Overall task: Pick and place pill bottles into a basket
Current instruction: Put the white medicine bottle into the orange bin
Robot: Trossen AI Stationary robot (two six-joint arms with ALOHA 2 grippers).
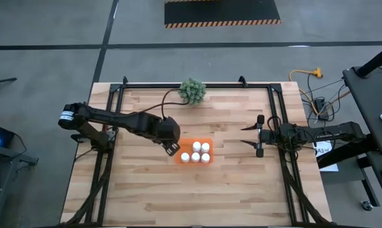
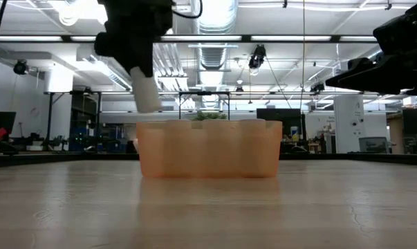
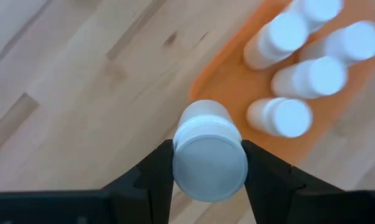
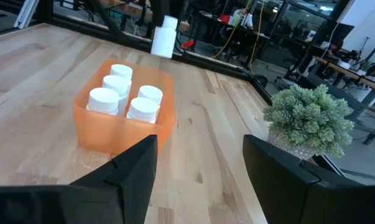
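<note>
A shallow orange tray (image 1: 178, 149) sits mid-table with several white pill bottles (image 1: 196, 156) standing upright in it; it also shows in the low view (image 2: 208, 149) and the right wrist view (image 4: 94, 134). My left gripper (image 1: 172, 145) is shut on one more white bottle (image 2: 147, 93), in the air over the tray's left edge. My right gripper (image 1: 259, 135) is open and empty, to the right of the tray, above the table. My left gripper pinches the bottle's cap end (image 3: 182, 163) between its two fingers (image 3: 156, 177), one on each side. The fingers come from above, slanting down. The bottle hangs below them, slightly tilted, lifted clear of the table and the tray.
A small green bushy plant (image 1: 192, 90) stands at the table's far edge, behind the tray; it also shows in the right wrist view (image 4: 308, 121). Bare wood lies in front of the tray and to both sides of it.
</note>
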